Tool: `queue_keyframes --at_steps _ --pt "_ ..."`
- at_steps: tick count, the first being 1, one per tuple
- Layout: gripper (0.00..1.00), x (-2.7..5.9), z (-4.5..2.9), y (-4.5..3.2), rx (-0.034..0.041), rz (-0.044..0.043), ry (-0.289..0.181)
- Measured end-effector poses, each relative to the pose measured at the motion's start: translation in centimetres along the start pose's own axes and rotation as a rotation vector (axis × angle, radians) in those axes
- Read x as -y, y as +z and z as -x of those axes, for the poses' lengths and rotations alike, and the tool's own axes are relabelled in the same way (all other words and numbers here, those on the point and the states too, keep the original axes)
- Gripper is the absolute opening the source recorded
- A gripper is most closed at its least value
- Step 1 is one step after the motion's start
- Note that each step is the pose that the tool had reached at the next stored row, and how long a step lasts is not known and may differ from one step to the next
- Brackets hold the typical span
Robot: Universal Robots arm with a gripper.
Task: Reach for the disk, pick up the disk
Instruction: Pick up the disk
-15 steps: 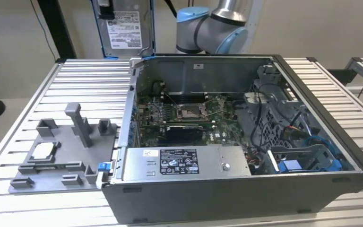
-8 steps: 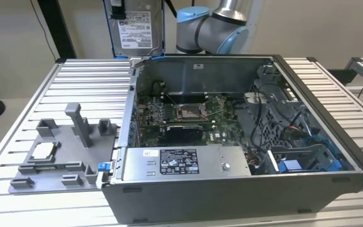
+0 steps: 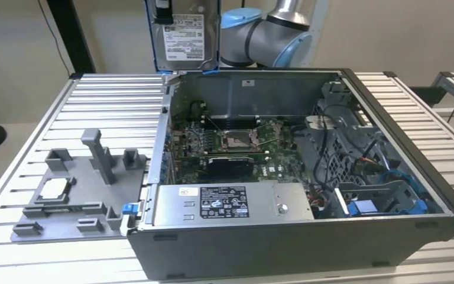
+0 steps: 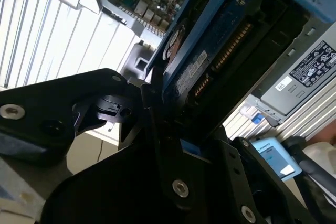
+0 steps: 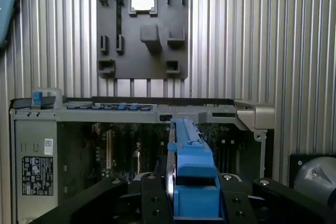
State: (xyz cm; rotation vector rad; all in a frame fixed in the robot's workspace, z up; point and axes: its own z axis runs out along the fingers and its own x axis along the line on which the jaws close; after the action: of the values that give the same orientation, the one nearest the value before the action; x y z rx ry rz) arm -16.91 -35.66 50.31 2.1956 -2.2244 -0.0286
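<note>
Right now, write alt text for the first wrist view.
The gripper holds the blue-framed disk edge-on over the open computer case. Beyond it, a grey fixture plate carrying a square silver chip lies on the ribbed table.

An open computer case [image 3: 290,242] stands on a slatted metal table [image 3: 109,100], just beside a grey moulded tray [image 3: 81,180] holding a small silver chip [image 3: 54,189].
</note>
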Motion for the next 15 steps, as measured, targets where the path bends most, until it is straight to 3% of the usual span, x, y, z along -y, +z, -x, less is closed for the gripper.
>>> queue_keyframes --at_steps 15 --pt "0.00 4.03 0.05 -0.10 0.0000 0.0000 0.000"
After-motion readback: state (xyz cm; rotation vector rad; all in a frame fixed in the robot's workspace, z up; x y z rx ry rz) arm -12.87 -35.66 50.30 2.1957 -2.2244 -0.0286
